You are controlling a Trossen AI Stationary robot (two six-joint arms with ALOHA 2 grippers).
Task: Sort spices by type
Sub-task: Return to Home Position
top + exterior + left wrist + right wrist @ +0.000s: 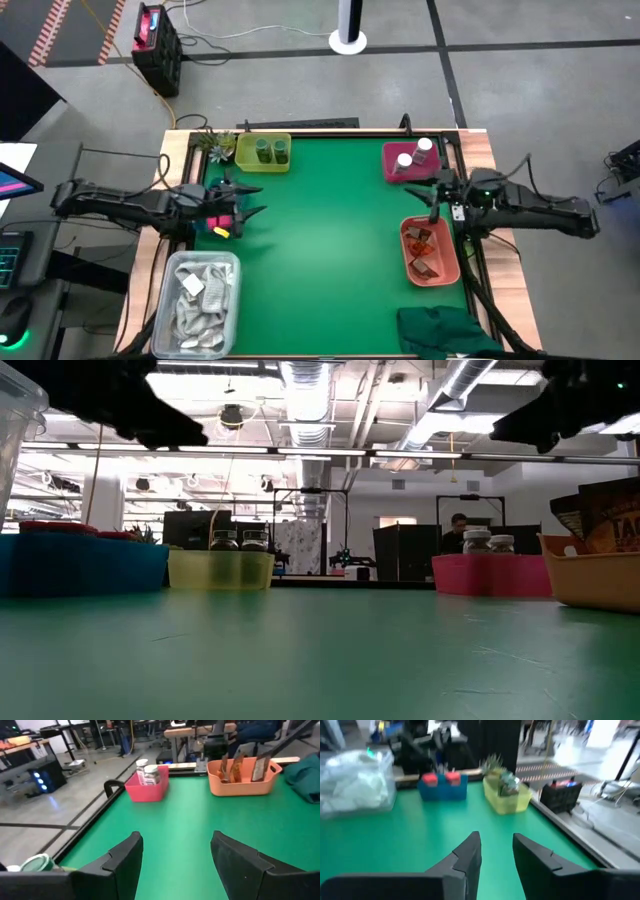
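Two green jars (271, 151) stand in a yellow bin (245, 160) at the far left. Two white-capped bottles (413, 154) stand in a pink bin (390, 168) at the far right. Brown sachets (426, 251) lie in an orange bin (447, 270). Two pink packs (440, 778) stick up from a blue bin (443, 791). My left gripper (258, 200) hovers open above that blue bin, fingers toward the table's middle. My right gripper (425, 197) hangs open between the pink and orange bins. In the wrist views, the left gripper (175, 840) and right gripper (496, 840) hold nothing.
A clear tub of white rags (197, 291) stands at the near left corner. A dark green cloth (446, 331) lies at the near right edge. A small plant (216, 143) sits beside the yellow bin. Bare green mat (325, 240) fills the table's middle.
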